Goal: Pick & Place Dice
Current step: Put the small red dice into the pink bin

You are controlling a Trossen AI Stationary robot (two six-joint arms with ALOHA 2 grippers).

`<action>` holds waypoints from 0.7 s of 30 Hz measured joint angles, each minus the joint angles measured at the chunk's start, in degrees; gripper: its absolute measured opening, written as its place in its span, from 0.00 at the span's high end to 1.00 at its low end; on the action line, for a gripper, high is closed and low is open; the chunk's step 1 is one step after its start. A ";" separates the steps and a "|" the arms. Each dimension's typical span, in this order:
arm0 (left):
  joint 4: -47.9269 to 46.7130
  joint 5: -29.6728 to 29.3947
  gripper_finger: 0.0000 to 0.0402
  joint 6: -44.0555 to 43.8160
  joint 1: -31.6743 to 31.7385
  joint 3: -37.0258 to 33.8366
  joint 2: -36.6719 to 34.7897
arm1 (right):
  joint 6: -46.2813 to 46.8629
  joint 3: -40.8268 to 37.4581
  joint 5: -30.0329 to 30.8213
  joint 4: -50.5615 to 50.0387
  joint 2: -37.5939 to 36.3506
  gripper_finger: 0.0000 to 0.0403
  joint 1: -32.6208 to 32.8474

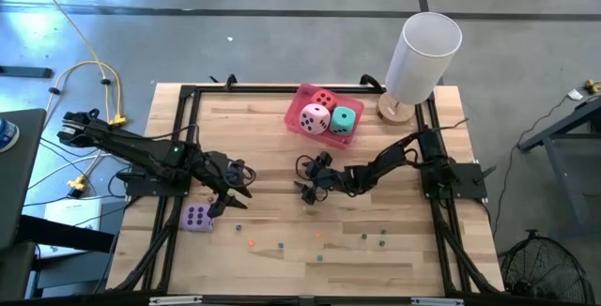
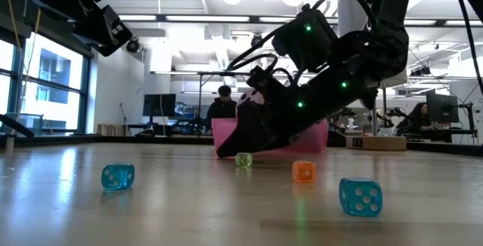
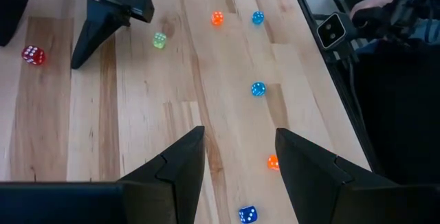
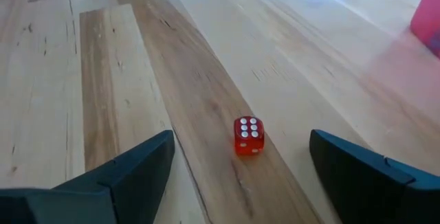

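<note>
The right gripper (image 4: 240,172) hangs low over the middle of the wooden table (image 1: 282,146), fingers spread wide and empty around a tiny translucent red die (image 4: 248,135) lying between them. The left gripper (image 3: 239,159), partly open and empty, hovers near the left edge beside the soft purple die (image 1: 197,218). Three large soft dice sit in the pink plastic tray (image 1: 302,93) at the far edge.

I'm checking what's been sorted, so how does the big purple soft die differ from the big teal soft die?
The purple soft die sits on the bare wooden table by the left gripper; the teal soft die lies inside the pink tray, packed against two other big dice. Both have dark pips. Both are large soft cubes.
</note>
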 joint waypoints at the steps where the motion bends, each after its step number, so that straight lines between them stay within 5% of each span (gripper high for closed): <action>1: 0.00 0.00 0.57 0.00 0.00 0.00 0.01 | -0.03 0.02 0.05 -0.25 0.00 0.17 0.00; 13: -0.20 0.00 0.57 0.05 0.00 -0.01 -0.01 | -0.26 0.02 2.00 -1.46 0.07 0.19 -0.21; 21: -0.27 -0.01 0.57 0.39 0.00 0.00 0.00 | -0.47 -0.04 0.83 -1.44 0.08 0.38 -1.52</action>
